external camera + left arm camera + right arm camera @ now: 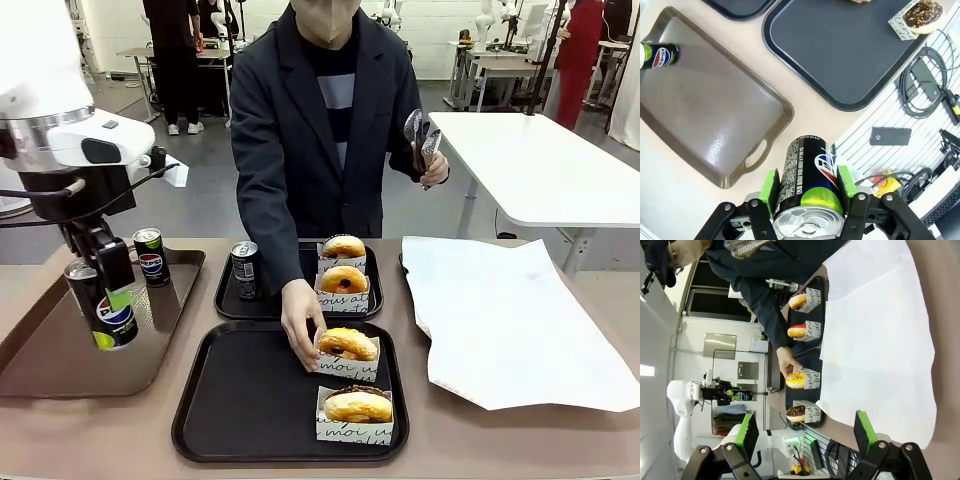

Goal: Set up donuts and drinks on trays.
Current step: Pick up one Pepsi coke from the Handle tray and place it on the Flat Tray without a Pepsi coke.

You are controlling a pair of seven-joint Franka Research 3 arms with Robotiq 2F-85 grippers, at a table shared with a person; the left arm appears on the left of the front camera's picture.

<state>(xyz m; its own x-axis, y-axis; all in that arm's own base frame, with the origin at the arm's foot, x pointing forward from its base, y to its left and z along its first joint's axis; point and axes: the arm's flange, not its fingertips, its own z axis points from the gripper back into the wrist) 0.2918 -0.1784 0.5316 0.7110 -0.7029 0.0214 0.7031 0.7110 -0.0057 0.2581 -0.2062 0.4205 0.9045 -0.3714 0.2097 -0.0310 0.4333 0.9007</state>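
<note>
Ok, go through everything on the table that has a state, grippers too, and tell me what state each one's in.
Left gripper: shut on the green-accent can, lifted over the brown tray.
Right gripper: open, holding nothing.
Can on the brown tray: upright, free.
Can on the far black tray: upright.
Far black tray: two sleeved donuts.
Near black tray: two sleeved donuts, no can.
Person's hand: touching the near tray's farther donut.

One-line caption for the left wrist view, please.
Left gripper holds a green-accented soda can above the brown tray's corner.
</note>
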